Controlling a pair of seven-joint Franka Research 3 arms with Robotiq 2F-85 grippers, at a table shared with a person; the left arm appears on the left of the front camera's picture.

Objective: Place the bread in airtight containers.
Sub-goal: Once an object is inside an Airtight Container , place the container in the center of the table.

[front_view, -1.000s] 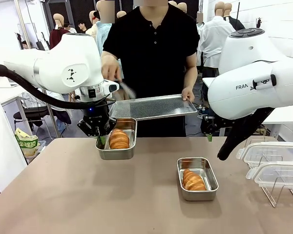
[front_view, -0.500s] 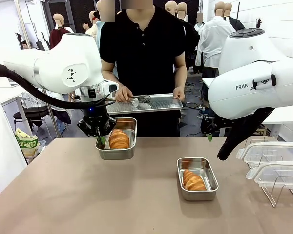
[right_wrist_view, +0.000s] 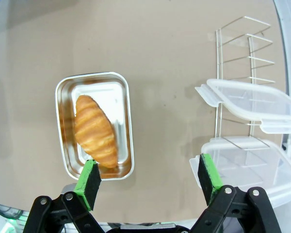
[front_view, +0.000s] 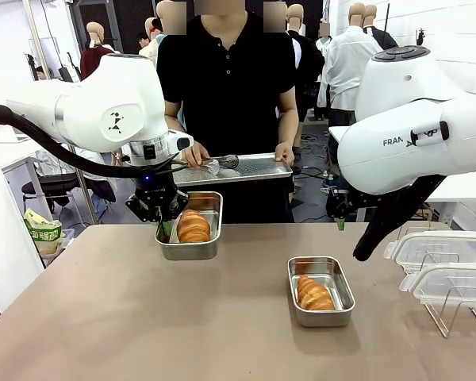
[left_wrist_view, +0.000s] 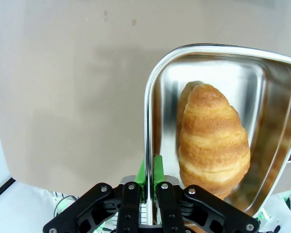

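Brown table runs from the robot's edge across to a person standing at the far side, with a crowded room behind. Take the table's middle as the dial in the front view. The near tin lies at about four o'clock with a roll lying lengthways inside it, low enough that a lid should sit down over it.

At three o'clock two clear lids rest on a wire rack, well apart from that tin. The rack probably keeps them raised so fingers can get under an edge. The right gripper hangs over the bare table between near tin and lids, jaws spread wide and holding nothing, likely poised to fetch a lid.

Farther off, at eleven o'clock, the far tin holds the second roll. The left gripper is clamped on that tin's side wall, one pad inside and one outside, just beside the roll. The grip looks meant to steady or shift the tin. Both tins are uncovered.

Beyond the table edge, at twelve o'clock, the person holds a steel tray level in both hands, with tongs on it. It is off the table and blocks nothing. The left arm over the far tin would hinder a lid going on there, and the rack's wires crowd any reach under the lids.
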